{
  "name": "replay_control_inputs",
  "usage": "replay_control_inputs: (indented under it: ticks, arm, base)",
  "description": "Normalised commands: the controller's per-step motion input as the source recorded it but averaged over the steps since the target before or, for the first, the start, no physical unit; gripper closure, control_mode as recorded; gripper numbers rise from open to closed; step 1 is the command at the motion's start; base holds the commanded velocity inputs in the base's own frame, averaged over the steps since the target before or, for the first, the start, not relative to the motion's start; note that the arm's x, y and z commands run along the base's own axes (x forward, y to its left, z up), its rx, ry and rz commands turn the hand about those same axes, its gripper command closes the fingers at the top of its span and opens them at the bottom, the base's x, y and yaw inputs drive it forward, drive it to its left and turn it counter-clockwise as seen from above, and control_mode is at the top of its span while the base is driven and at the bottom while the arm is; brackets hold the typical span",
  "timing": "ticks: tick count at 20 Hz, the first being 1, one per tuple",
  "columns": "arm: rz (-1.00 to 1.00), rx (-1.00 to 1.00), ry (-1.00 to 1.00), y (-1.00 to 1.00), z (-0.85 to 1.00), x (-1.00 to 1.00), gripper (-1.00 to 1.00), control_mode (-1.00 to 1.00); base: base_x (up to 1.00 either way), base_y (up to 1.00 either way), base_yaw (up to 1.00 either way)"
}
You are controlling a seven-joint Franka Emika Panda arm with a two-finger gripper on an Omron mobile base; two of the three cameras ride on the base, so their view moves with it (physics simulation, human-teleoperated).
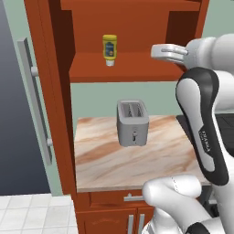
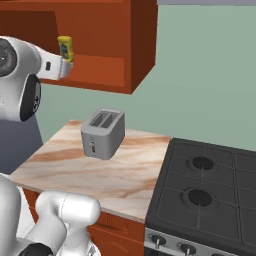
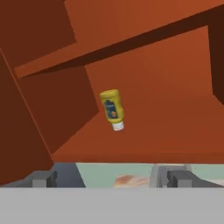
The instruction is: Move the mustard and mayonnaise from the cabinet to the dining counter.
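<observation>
The robot's spread, empty two-finger gripper is facing the small yellow mustard squeeze bottle, standing untouched on the reddish-brown wooden cabinet shelf.

Pale green wall behind everything. Small marble countertop with brown veining sits on red-brown base cabinets with grey handles; a grey two-slot toaster stands on it near the wall, and a black gas stove with two visible burners and front knobs butts up against the countertop's edge. White tiled floor at lower left of the left base view, next to a tall dark grey panel with a long grey bar handle.
</observation>
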Motion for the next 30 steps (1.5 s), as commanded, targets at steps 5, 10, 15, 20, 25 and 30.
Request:
replay_control_inputs:
  ticks: [5, 10, 15, 20, 25, 30]
  arm:
    - [0.00, 0.00, 0.15, 0.00, 0.00, 0.26, -1.00, -1.00]
    - [0.05, 0.00, 0.02, 0.00, -0.06, 0.21, -1.00, -1.00]
    - [0.09, 0.00, 0.02, 0.02, -0.08, 0.33, -1.00, -1.00]
    - [0.08, 0.00, 0.01, 0.13, -0.05, 0.39, -1.00, -1.00]
    - [0.07, 0.00, 0.00, 0.18, -0.11, 0.42, -1.00, -1.00]
    - [0.11, 0.00, 0.00, 0.01, -0.24, 0.32, -1.00, -1.00]
  base:
    - [0.00, 0.00, 0.00]
    - [0.00, 0.00, 0.00]
    - [0.00, 0.00, 0.00]
    - [0.00, 0.00, 0.00]
    - [0.00, 0.00, 0.00]
    - [0.00, 0.00, 0.00]
